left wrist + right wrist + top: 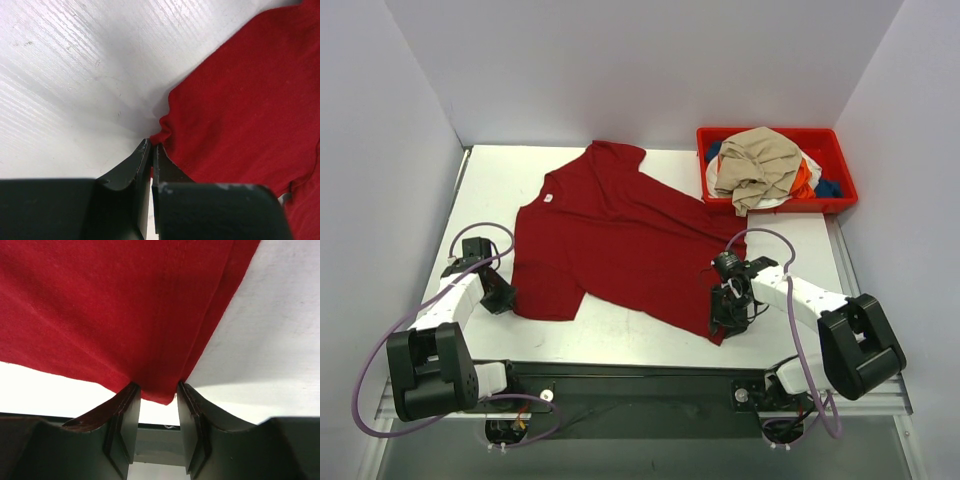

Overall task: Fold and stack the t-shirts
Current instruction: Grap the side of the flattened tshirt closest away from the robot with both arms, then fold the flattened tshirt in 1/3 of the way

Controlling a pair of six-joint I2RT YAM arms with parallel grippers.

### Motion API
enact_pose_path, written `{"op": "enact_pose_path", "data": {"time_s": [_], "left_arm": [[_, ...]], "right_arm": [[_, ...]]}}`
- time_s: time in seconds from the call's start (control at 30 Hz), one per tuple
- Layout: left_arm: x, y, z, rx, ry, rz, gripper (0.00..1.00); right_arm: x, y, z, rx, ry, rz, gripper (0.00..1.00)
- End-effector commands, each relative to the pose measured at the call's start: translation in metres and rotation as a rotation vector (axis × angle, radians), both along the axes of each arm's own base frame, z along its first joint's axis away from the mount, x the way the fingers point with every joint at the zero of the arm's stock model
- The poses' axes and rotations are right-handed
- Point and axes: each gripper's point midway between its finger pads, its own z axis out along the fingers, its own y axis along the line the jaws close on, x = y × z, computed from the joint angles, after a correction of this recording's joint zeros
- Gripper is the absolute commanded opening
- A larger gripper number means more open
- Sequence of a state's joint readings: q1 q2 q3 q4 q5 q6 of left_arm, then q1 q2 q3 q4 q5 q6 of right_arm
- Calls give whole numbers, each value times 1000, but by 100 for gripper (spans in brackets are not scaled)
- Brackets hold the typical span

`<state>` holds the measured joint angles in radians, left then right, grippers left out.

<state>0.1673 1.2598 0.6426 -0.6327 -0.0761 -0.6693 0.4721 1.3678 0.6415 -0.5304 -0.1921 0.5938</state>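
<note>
A dark red t-shirt (620, 240) lies spread on the white table (650, 335), its small white neck label (548, 197) at the back left. My left gripper (507, 300) is at the shirt's near left corner. In the left wrist view its jaws (152, 145) are closed and pinch the shirt's edge (240, 100). My right gripper (723, 318) is at the near right corner. In the right wrist view it (156, 387) is open, with the corner of the shirt (110, 305) between the fingers.
A red plastic bin (847, 185) stands at the back right, holding a tan shirt (757, 162) on top of orange (803, 180), white and blue (828, 188) ones. White walls enclose the table on three sides.
</note>
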Motion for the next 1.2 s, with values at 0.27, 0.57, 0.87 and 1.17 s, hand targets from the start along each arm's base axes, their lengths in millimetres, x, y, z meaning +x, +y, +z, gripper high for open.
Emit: {"op": "enact_pose_path", "data": {"time_s": [0.27,0.57,0.87,1.17], "left_arm": [[13,4,21,4,-48,5,0],[1,16,52,58,-25,6,0],[-24,22,83,116,6,-3,0],[-45,32,125,201,-24,5,0]], "right_arm": [[-26,-6,-5,-10,100,-3,15],[-46,-5,7,27,169,22,0],[-62,0,26,70,241,44,0],[-81,13,38,157,329,66,0]]}}
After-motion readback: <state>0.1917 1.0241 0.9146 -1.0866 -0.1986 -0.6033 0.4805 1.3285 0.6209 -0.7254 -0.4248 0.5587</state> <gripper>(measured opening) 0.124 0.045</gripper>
